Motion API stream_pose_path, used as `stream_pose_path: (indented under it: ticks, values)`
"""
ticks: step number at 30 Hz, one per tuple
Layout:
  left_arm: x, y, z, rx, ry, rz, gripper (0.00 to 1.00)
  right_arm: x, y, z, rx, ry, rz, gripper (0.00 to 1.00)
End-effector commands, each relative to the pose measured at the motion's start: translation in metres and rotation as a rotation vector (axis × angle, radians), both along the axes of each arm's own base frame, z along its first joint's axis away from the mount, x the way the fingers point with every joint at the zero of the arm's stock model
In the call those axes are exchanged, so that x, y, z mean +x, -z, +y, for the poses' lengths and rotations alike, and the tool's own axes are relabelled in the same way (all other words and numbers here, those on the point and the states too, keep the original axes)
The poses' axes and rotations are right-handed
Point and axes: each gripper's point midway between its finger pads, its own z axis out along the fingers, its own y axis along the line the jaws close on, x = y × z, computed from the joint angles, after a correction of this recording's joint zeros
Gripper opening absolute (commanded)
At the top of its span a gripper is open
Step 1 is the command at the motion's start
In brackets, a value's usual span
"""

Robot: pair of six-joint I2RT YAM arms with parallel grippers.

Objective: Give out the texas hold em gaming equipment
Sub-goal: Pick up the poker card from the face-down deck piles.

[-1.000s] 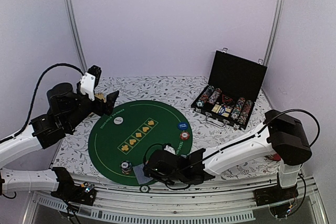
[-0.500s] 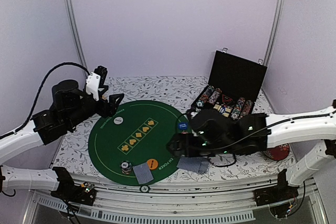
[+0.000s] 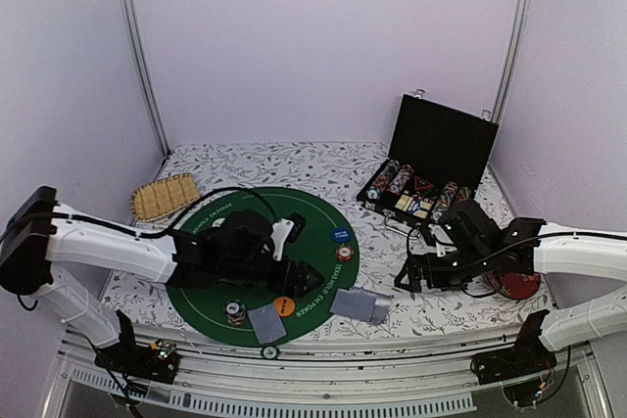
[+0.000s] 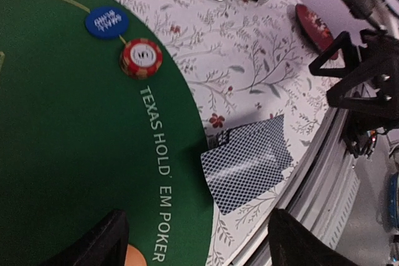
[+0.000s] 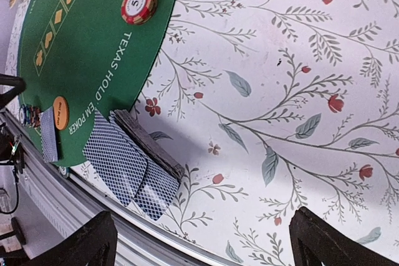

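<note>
A fanned deck of blue-backed cards [image 3: 359, 305] lies on the floral cloth just off the green mat's [image 3: 211, 271] front right edge. It also shows in the left wrist view [image 4: 249, 163] and the right wrist view [image 5: 134, 154]. A small pile of cards [image 3: 265, 321], an orange chip [image 3: 283, 305] and a striped chip stack [image 3: 234, 311] sit at the mat's front edge. A blue chip [image 3: 340, 235] and a red chip [image 3: 344, 253] sit at its right edge. My left gripper [image 3: 306, 279] is open and empty, low over the mat, left of the deck. My right gripper [image 3: 409, 276] is open and empty, right of the deck.
An open black case [image 3: 428, 178] of chips stands at the back right. A red disc [image 3: 516, 284] lies by my right arm. A bamboo mat [image 3: 165, 195] lies at the back left. The metal rail [image 3: 323, 359] runs along the front edge, close to the deck.
My left arm has swung from the back left down across the green mat towards the deck. My right arm has drawn back to the right, away from the deck.
</note>
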Motion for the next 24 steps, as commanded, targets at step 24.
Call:
stream_pose_path:
  ticks: [24]
  values:
    - [-0.015, 0.080, -0.063, -0.028, 0.089, 0.317, 0.54, -0.020, 0.061, 0.043, 0.120, -0.209, 0.172, 0.69]
